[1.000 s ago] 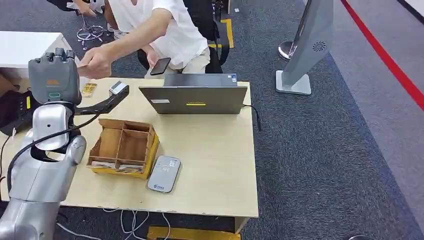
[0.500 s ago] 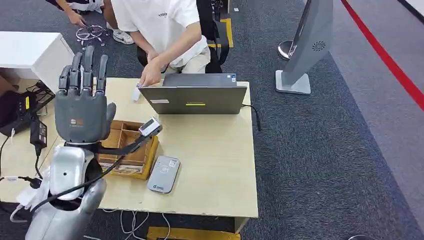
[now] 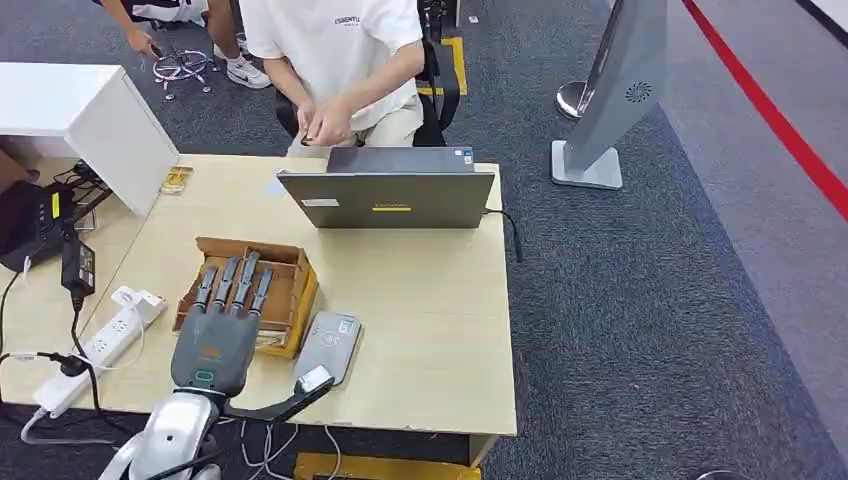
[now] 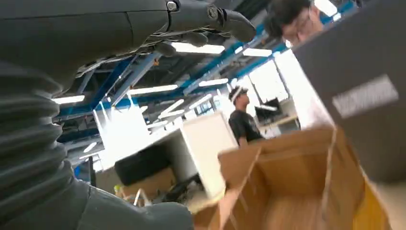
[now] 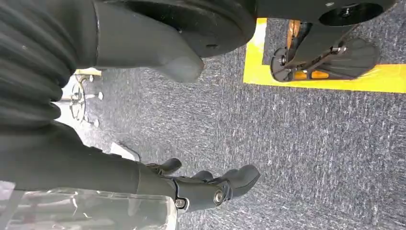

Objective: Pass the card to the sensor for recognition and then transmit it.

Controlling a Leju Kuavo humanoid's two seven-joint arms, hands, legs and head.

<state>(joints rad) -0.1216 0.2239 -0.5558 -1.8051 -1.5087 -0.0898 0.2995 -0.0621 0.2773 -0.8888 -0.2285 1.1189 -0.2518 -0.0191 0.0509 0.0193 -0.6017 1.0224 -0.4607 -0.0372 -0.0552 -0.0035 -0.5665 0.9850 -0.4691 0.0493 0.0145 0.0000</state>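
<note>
One left hand (image 3: 222, 330), fingers straight and apart, empty, above your partitioned cardboard box (image 3: 272, 290) at the worktop's (image 3: 420, 310) near left. Sensor (image 3: 328, 346) lies just right of it. Right hand (image 5: 191, 184) hangs over carpet, fingers loosely curled, empty.

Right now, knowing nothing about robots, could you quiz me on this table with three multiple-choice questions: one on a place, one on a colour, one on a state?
1. Where does the card reader lie?
A) behind the laptop
B) beside the cardboard box
C) on the floor

2. What colour is the laptop lid?
A) grey
B) red
C) white

3. The left robot hand is:
A) holding a card
B) open, holding nothing
C) pressing the laptop

Answers: B, it lies on the table next to the cardboard box; A, the lid is dark grey; B, its fingers stretch out over the box.
</note>
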